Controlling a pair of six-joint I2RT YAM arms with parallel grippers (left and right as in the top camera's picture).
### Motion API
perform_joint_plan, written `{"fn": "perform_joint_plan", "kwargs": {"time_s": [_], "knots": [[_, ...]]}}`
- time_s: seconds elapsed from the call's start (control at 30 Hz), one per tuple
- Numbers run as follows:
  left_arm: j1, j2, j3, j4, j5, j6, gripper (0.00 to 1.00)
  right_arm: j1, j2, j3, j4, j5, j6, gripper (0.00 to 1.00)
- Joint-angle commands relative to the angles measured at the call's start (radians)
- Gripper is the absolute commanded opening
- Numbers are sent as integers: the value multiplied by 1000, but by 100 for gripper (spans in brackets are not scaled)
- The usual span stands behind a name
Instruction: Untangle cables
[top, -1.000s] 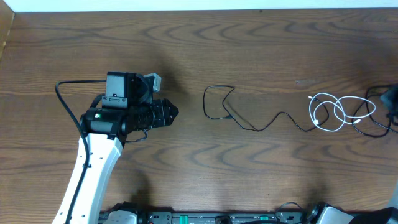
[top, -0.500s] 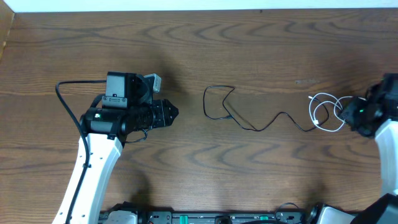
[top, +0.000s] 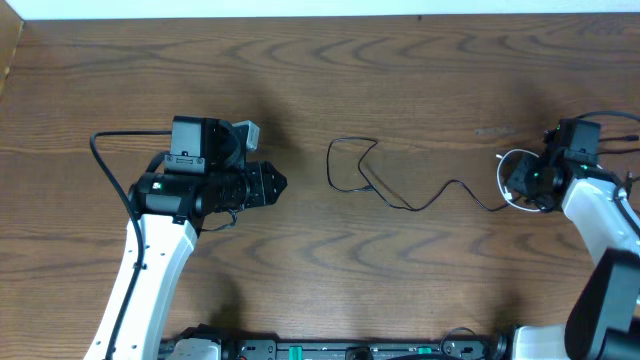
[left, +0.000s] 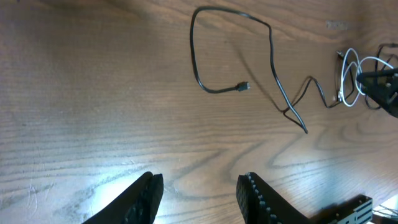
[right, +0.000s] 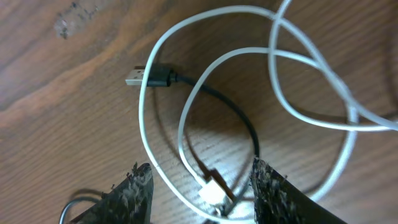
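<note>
A thin black cable (top: 410, 208) lies across the table's middle, with a loop at its left end. The left wrist view shows it too (left: 271, 43), with its small plug (left: 244, 86). A white cable (top: 501, 178) lies coiled at the right, tangled with a black cord that ends in a USB plug (right: 140, 76). My right gripper (top: 517, 186) is open just over the coil. In the right wrist view the white loops (right: 149, 124) and a white plug (right: 213, 191) lie between its fingers (right: 202, 199). My left gripper (top: 278, 183) is open and empty, left of the black cable; its fingers (left: 199, 199) hang over bare wood.
The brown wooden table (top: 400, 80) runs to a white edge at the back. A thicker black wire (top: 105, 160) loops off the left arm. The right arm's wire (top: 620, 118) arcs near the right edge.
My right arm came in from the right edge and moved left over the white coil. The left arm and the long black cable have not moved.
</note>
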Motion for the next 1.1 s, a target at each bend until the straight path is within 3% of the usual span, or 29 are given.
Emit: {"fn": "perform_joint_plan", "kwargs": {"time_s": [0.0, 0.4, 0.5, 0.53, 0.7, 1.07], "knots": [[3, 6, 6, -6, -9, 9, 44, 21, 44, -9, 19, -25, -8, 47], [3, 6, 6, -5, -9, 10, 44, 43, 152, -9, 78, -25, -8, 47], [3, 6, 6, -5, -9, 10, 44, 45, 162, -9, 77, -25, -8, 33], [3, 6, 6, -5, -9, 10, 44, 47, 163, -9, 78, -25, -8, 19], [3, 6, 6, -5, -9, 10, 44, 47, 163, -9, 78, -25, -7, 1], [3, 6, 6, -5, -9, 10, 44, 39, 90, 39, 46, -40, -9, 1]]}}
